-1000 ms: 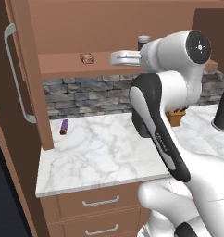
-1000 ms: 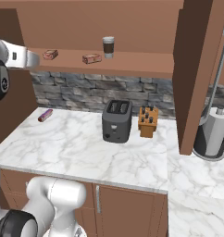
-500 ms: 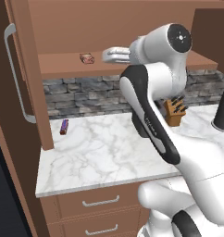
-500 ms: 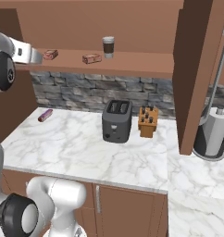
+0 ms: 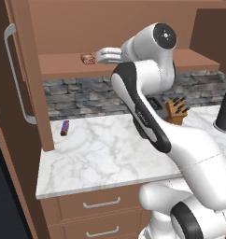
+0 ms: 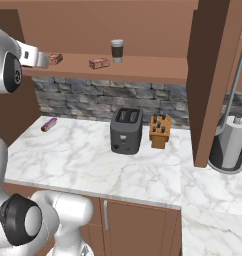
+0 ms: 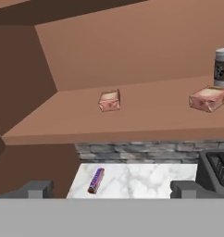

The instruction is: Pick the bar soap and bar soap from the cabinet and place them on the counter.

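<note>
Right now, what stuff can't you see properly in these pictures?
- Toaster: cut off by the hand view's right edge; in the left base view the arm covers it.
- Paper cup: right side cropped in the hand view.
- Knife block: its left side is behind the arm in the left base view.
- Purple stick on the counter: too small to read any label.
- Gripper: just the tips peek up in the hand view.

paper cup (image 7: 223, 67): cut off by the hand view's right edge, beside the right bar soap (image 7: 209, 98)
toaster (image 7: 215, 170): only a corner shows
knife block (image 5: 176, 110): partly hidden behind the arm
purple stick (image 5: 64, 127): label too small to read
</note>
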Robot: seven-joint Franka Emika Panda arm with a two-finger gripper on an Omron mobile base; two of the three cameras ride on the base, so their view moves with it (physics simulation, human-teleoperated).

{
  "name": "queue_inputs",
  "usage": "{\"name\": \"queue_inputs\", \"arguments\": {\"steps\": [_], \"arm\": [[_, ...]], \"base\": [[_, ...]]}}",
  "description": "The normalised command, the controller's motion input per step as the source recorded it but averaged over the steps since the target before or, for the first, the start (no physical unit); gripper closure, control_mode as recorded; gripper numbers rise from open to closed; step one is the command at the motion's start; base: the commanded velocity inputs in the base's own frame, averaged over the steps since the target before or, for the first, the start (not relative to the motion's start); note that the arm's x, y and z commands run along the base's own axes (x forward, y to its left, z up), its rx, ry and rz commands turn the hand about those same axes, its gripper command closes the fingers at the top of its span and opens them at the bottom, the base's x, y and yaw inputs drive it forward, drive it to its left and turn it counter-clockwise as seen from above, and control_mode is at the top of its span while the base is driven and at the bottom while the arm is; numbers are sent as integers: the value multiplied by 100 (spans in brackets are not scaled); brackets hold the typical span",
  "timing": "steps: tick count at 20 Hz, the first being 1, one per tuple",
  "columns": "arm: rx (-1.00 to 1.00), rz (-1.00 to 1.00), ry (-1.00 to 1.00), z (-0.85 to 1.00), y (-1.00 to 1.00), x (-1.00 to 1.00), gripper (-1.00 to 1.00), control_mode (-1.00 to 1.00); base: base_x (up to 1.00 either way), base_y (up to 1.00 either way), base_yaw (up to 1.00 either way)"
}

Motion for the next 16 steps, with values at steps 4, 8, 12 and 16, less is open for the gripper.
{"name": "queue_inputs", "arguments": {"steps": [4, 8, 12, 16], "arm": [[0, 0, 0, 0, 6, 34, -100, -100], [0, 0, 0, 0, 7, 40, -100, -100], [0, 0, 0, 0, 7, 41, -100, -100], [0, 0, 0, 0, 8, 42, -100, -100]], "base": [[0, 0, 0], [0, 0, 0], [0, 0, 0], [0, 0, 0]]}}
